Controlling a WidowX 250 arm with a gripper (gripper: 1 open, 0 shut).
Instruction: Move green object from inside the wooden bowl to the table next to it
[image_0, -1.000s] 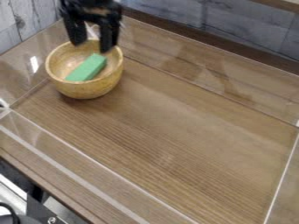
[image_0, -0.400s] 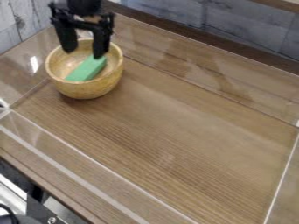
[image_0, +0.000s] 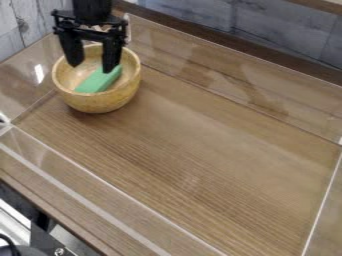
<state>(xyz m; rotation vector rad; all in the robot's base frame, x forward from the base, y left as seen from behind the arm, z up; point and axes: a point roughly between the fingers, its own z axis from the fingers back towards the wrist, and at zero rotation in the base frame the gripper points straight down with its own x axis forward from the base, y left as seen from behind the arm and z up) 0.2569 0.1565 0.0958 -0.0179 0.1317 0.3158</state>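
Note:
The wooden bowl (image_0: 96, 92) is round and light tan and sits at the far left of the brown wood-grain table (image_0: 201, 150). Inside it lies the green object (image_0: 98, 80), a small bright green block set at a slant. My black gripper (image_0: 91, 57) hangs straight down over the bowl's back half, open, with the right finger over the block's upper end and the left finger off to its left. Its fingertips (image_0: 66, 56) reach down to about rim level. Nothing is held between them.
A clear acrylic wall (image_0: 40, 168) runs around the table's edges, close behind and left of the bowl. A grey tiled wall rises at the back. Bare tabletop stretches right of and in front of the bowl.
The gripper has shifted left and dropped lower over the bowl, and it has rolled a little. It stays open. The green block and bowl have not moved.

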